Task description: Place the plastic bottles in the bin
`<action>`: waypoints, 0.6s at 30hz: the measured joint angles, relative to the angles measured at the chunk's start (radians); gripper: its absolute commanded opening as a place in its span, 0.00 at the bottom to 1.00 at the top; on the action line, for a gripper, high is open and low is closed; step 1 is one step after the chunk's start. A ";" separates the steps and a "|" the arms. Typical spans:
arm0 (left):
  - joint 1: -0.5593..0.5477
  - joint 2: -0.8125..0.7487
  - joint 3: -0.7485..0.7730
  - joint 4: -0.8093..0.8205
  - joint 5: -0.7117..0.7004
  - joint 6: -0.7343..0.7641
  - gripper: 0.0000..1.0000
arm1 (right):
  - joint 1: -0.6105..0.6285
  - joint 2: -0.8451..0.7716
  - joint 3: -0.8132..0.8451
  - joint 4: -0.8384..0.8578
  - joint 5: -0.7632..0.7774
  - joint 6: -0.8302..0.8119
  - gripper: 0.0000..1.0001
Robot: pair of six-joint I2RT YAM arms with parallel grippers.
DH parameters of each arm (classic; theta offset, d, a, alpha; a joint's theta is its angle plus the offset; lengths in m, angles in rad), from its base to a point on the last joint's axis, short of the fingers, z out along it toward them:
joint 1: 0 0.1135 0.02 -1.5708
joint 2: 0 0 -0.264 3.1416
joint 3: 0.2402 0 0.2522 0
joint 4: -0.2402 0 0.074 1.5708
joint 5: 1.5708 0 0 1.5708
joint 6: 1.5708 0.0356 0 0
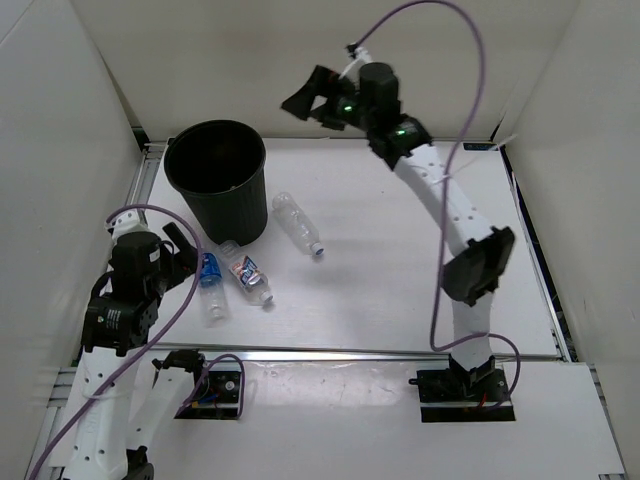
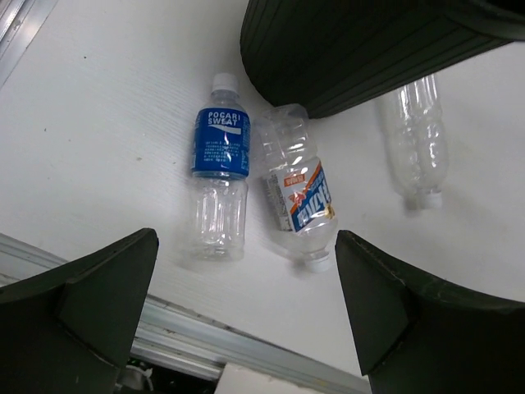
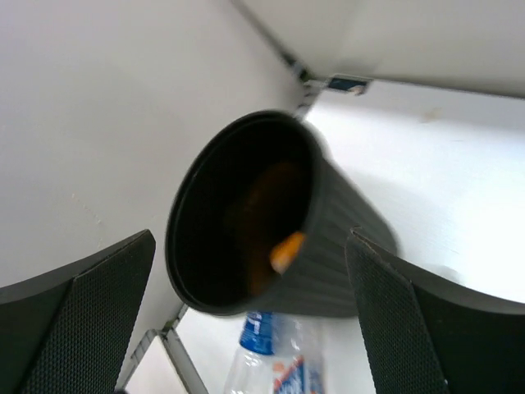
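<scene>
The black bin (image 1: 215, 180) stands at the back left of the table. The right wrist view looks into the bin (image 3: 328, 222), where the orange bottle (image 3: 285, 251) shows as a blur inside the rim. The plain clear bottle (image 1: 298, 224) lies right of the bin. The blue-label bottle (image 1: 211, 283) and the red-white-blue-label bottle (image 1: 248, 274) lie side by side in front of it. My left gripper (image 1: 188, 246) is open and empty, hovering near these two (image 2: 220, 168) (image 2: 299, 201). My right gripper (image 1: 308, 96) is open and empty, high up to the right of the bin.
White walls close in the table on the left, back and right. A metal rail (image 2: 205, 332) runs along the table's near edge, just below the left gripper. The plain clear bottle also shows in the left wrist view (image 2: 417, 139).
</scene>
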 measured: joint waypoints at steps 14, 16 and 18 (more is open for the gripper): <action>0.000 -0.143 -0.153 0.051 -0.047 -0.167 1.00 | -0.149 -0.029 -0.446 -0.204 -0.175 -0.220 1.00; 0.000 -0.157 -0.161 0.040 -0.046 -0.183 1.00 | -0.127 0.036 -0.478 -0.247 -0.216 -0.244 1.00; 0.000 -0.166 -0.164 0.033 -0.046 -0.197 1.00 | -0.111 0.087 -0.488 -0.284 -0.243 -0.259 1.00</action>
